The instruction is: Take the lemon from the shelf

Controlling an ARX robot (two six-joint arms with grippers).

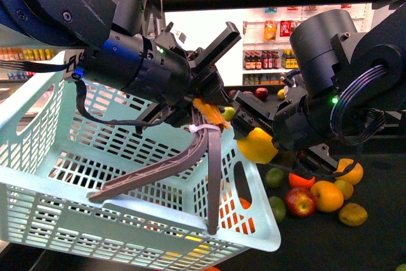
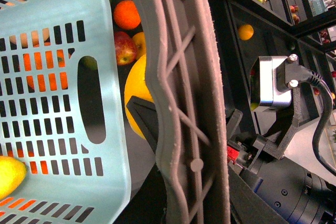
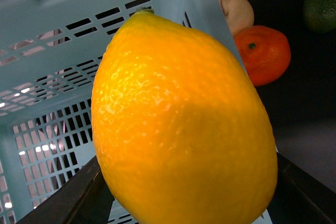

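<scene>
My right gripper [image 1: 254,139] is shut on the lemon [image 1: 257,145], a bright yellow oval fruit held in the air just beside the right rim of a pale blue basket [image 1: 38,157]. The lemon fills the right wrist view [image 3: 184,129] and shows behind the handle in the left wrist view [image 2: 137,95]. My left gripper [image 1: 202,115] is shut on the basket handle [image 1: 165,169], a brown lattice bar, and holds the basket up. The handle crosses the left wrist view [image 2: 184,103]. The shelf [image 1: 380,207] is the black tray below right.
Several fruits lie on the shelf tray: oranges [image 1: 327,196], a red apple [image 1: 299,202], limes [image 1: 274,177]. A second yellow fruit [image 2: 9,174] lies inside the basket. White store shelving with bottles [image 1: 269,60] stands far behind.
</scene>
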